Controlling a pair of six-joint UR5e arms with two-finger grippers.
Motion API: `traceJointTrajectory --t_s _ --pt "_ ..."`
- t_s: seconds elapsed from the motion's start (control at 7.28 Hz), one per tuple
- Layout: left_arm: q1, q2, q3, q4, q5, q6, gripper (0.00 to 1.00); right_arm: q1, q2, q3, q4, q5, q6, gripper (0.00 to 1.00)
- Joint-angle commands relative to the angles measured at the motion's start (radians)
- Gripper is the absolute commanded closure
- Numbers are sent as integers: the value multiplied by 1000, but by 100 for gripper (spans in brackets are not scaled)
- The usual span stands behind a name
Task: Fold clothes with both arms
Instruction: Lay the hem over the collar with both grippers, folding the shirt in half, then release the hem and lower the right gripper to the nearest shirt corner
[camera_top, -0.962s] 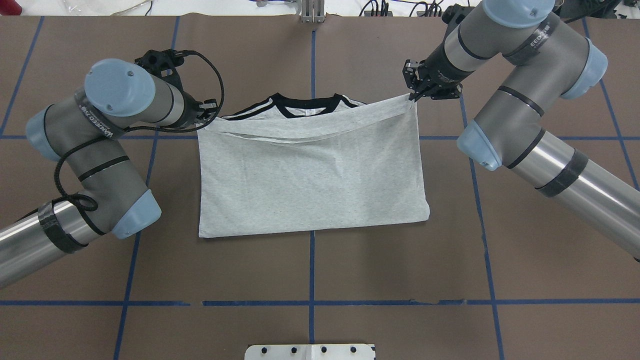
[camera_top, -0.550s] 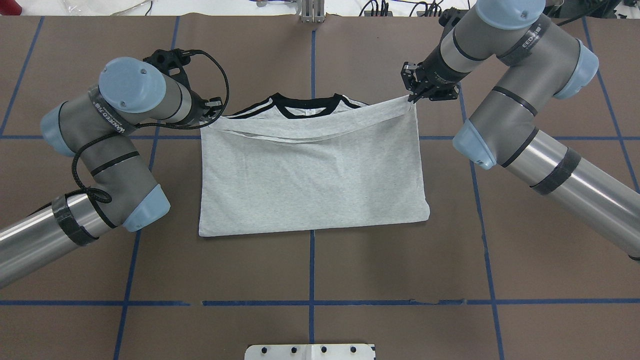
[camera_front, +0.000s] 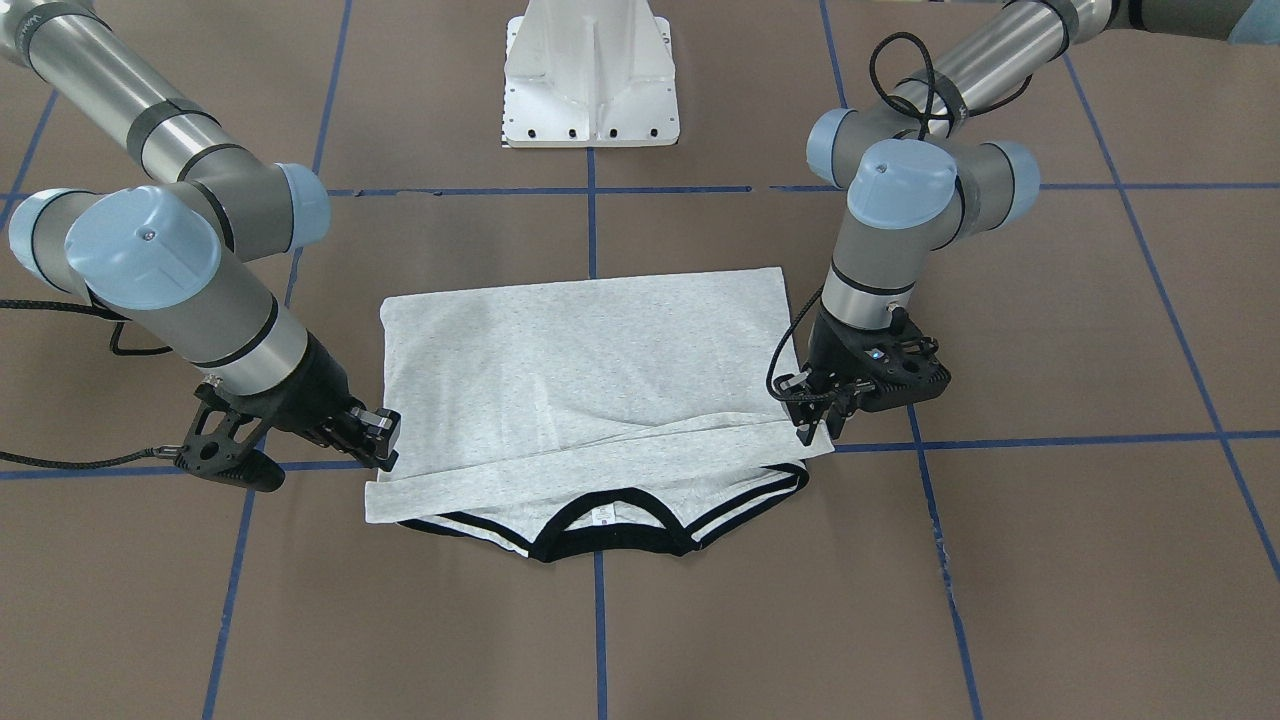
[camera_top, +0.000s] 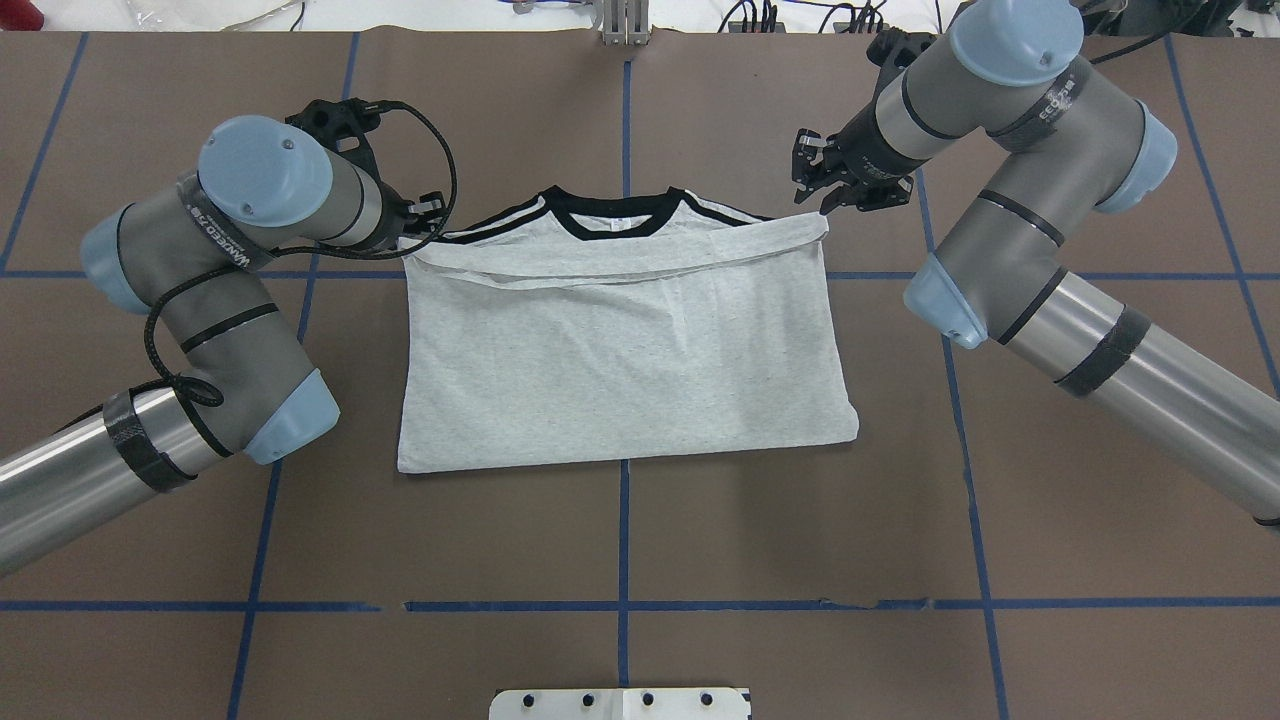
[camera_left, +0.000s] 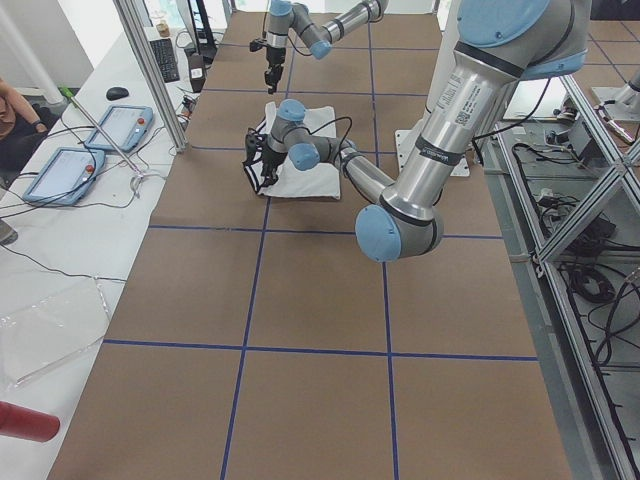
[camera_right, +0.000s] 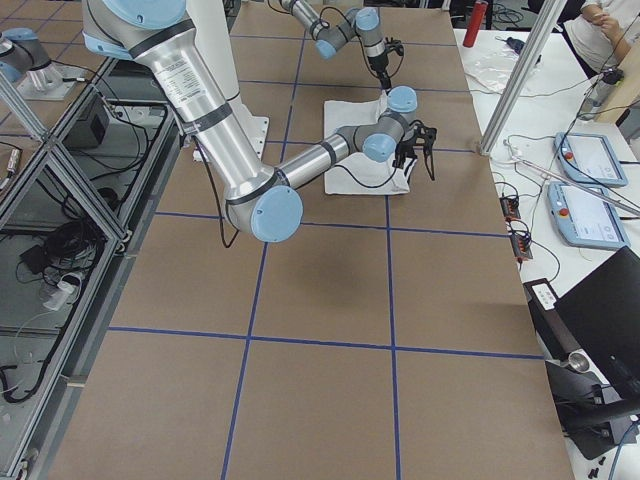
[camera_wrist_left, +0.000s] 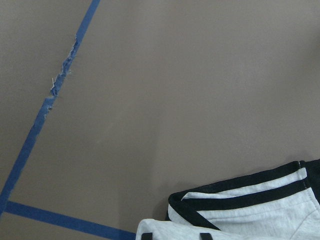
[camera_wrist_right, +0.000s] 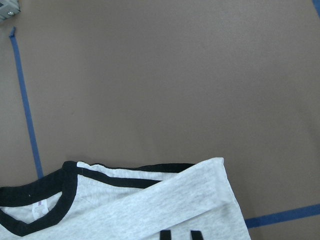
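Near the collar (camera_top: 610, 208), your right fingers (camera_front: 378, 428) are backing off open and empty, left fingers (camera_front: 805, 428) also open, T-shirt (camera_top: 620, 370) fold settling.

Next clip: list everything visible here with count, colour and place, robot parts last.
T-shirt: one, light grey with black collar and stripes, folded hem-to-collar at table centre.
Table: one, brown, under everything.
Tape lines: several, blue, gridding the table.
Base: one, white, at the robot's table edge.
Pendants: two, blue-grey, on the side bench.
Left gripper: one, black, open, at one hem corner.
Right gripper: one, black, open, beside the other hem corner.
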Motion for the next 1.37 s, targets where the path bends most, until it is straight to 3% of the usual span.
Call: traceJointTrajectory --t_s 0.0,0.27,0.55,0.82,1.24 --pt "-3 32 -65 5 -1 2 0 -4 -20 26 12 13 4 0" --pt "-3 101 -194 30 -7 -1 0 -79 -148 181 8 -5 10 0" --pt "-1 101 -248 82 -9 -11 0 -195 -291 304 8 -105 16 0" --pt "2 99 -252 80 -7 -13 0 -247 -339 323 7 -129 16 2" --pt "3 98 -262 82 -6 -13 0 -298 -322 300 -1 -176 15 11"
